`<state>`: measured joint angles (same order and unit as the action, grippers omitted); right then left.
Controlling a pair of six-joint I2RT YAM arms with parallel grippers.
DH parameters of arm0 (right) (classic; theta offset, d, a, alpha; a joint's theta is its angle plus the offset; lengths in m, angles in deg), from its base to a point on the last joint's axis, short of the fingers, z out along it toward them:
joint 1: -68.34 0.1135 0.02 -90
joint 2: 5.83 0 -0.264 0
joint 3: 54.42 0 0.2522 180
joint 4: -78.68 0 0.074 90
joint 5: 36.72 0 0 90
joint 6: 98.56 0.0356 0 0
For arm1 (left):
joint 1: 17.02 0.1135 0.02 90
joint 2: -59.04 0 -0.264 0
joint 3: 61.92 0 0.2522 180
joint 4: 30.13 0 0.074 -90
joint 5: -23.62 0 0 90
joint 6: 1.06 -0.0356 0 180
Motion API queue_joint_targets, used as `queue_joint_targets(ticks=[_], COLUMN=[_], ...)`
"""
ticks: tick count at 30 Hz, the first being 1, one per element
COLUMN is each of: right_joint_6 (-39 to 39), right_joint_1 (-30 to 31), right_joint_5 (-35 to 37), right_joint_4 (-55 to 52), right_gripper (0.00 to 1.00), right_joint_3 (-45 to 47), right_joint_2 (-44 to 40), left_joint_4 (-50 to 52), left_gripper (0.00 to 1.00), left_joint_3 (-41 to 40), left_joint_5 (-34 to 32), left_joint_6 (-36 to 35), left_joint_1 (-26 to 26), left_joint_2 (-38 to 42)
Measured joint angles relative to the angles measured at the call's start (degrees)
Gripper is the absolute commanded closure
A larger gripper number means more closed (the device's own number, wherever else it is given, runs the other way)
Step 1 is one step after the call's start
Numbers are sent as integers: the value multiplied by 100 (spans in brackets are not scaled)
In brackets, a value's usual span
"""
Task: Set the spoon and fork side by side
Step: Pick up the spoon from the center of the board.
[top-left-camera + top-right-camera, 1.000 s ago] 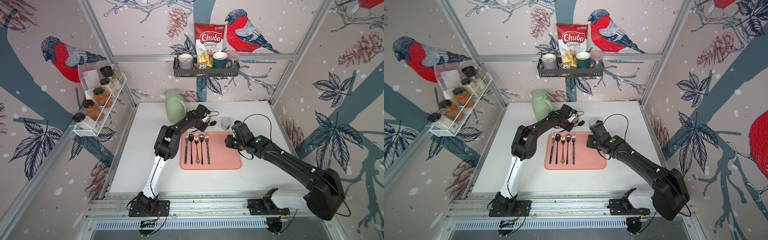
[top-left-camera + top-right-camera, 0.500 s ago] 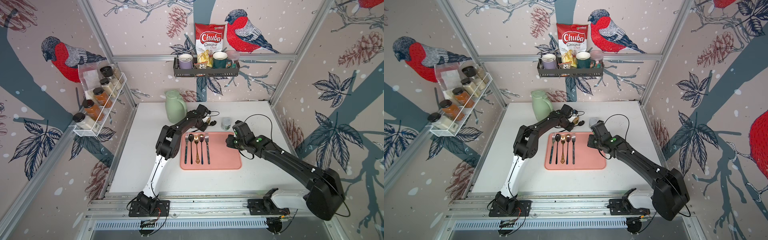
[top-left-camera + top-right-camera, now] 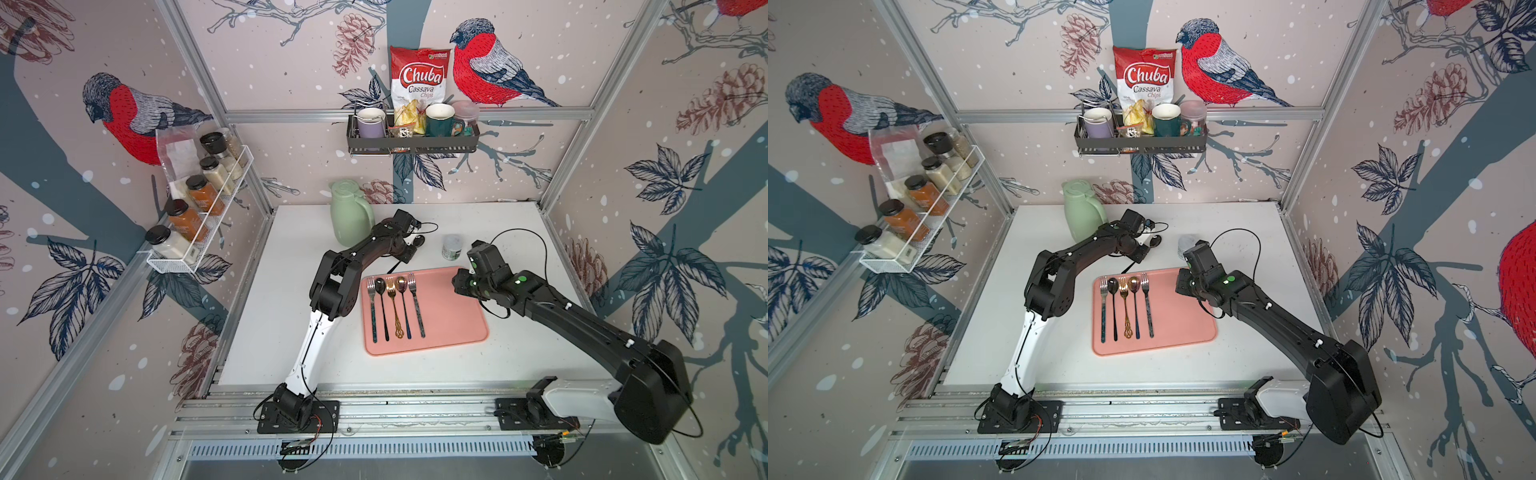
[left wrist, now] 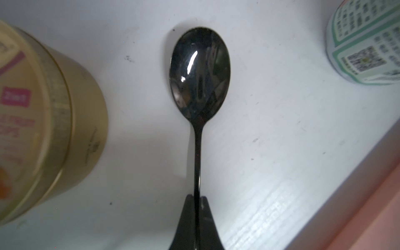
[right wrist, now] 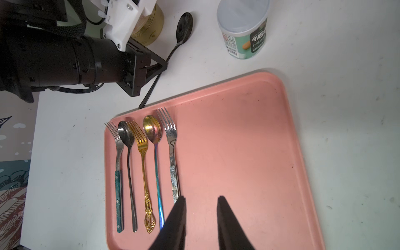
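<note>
Clamped shut on black spoon (image 4: 199, 71) handle: left gripper (image 4: 196, 198) fingers. Spoon flat on worktop (image 4: 281, 129), 12 o'clock from pink tray (image 5: 238, 151). Right gripper (image 5: 201, 200) fingers parted, empty, above tray; cutlery row (image 5: 141, 147) toward 9 o'clock.

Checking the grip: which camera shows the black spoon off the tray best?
The left wrist view: the black spoon fills the frame, its handle pinched in the left gripper. The right wrist view shows most of its length, smaller. In both top views only its bowl and handle end peek past the left arm.
</note>
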<state>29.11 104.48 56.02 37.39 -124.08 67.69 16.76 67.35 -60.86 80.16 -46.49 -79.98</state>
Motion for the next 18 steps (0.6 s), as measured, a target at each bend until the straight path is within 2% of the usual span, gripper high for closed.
queue_joint_targets(ticks=[10,18], right_joint_6=[2,166], right_joint_1=[-35,-212], right_joint_5=[-22,-192], right_joint_4=[-2,59], right_gripper=[72,72], right_joint_3=[26,149], right_joint_2=[-35,-107], left_joint_4=[48,284], left_gripper=[100,100], left_joint_3=[-17,-35], left_joint_5=[-114,-435], left_joint_6=[-17,33], left_joint_1=[-11,-205], left_joint_2=[415,1233])
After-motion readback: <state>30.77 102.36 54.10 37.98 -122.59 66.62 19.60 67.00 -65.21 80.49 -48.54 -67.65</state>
